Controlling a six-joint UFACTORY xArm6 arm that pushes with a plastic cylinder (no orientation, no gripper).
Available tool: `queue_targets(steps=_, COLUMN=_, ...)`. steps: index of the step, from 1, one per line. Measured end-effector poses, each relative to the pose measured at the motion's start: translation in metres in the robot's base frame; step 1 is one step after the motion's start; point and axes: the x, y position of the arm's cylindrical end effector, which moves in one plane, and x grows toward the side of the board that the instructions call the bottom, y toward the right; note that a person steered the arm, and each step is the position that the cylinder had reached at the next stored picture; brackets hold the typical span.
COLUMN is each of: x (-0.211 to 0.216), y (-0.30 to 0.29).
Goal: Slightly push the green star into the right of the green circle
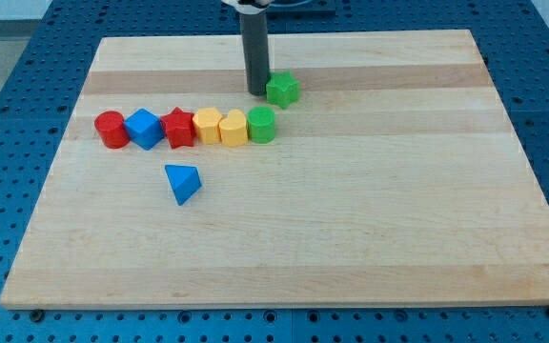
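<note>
Blue triangle [183,182] below block row [188,128]

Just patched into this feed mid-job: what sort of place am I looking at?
Likely a robotics lab bench: a wooden board lies on a blue perforated table, with small coloured blocks, and my tip sits just left of the green star.
</note>
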Motion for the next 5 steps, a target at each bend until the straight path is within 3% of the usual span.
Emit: queue_targets(steps=5, x=-0.020, y=0.077)
